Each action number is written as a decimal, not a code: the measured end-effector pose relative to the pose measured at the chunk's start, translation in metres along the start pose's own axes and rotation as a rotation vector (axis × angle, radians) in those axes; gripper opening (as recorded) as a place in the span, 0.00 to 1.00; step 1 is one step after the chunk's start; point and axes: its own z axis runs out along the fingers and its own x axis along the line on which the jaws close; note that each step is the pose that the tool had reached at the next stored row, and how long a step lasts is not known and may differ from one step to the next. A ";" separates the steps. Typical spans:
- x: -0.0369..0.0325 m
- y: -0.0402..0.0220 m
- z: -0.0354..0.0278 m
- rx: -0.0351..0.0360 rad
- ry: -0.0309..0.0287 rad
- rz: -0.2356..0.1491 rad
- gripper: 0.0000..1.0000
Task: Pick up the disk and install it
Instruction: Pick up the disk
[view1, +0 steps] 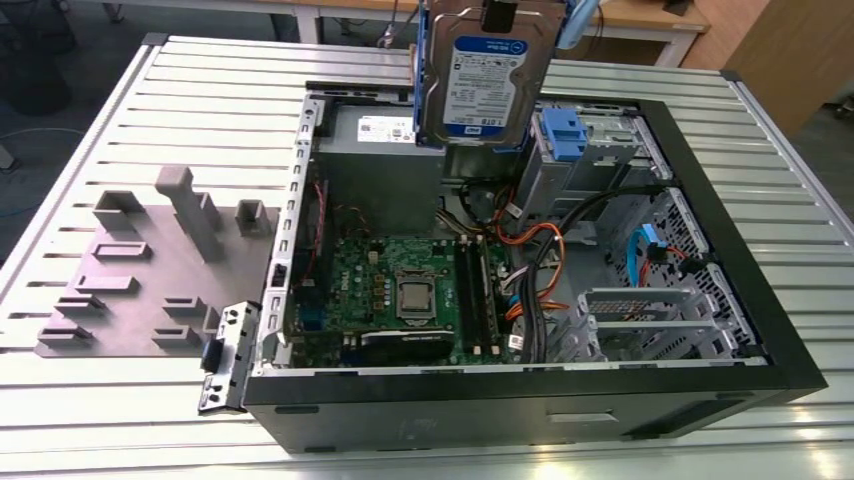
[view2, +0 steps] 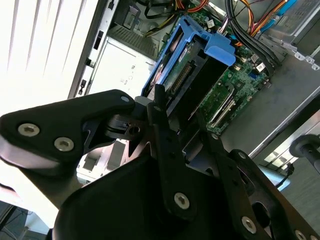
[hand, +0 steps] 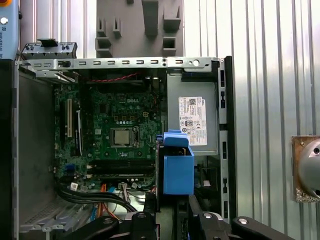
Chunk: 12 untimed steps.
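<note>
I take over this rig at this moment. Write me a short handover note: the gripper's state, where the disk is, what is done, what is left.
Gripper: shut on the disk.
Disk: held upright in the air over the open computer case, with its label toward the exterior view. It appears in front of the grey power-supply box.
Done: the disk is picked up.
Left: installing it; it sits in no bay yet.

Disk (view1: 487, 88): paper label, blue plastic rails; table (view1: 120, 420): ribbed shiny metal.
</note>
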 end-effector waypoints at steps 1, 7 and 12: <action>0.0000 0.0000 0.0000 0.0000 -0.0001 0.000 0.35; 0.0034 -0.0001 -0.0001 0.0001 0.0021 0.000 0.35; 0.0088 -0.0003 -0.0002 0.0002 0.0056 0.000 0.35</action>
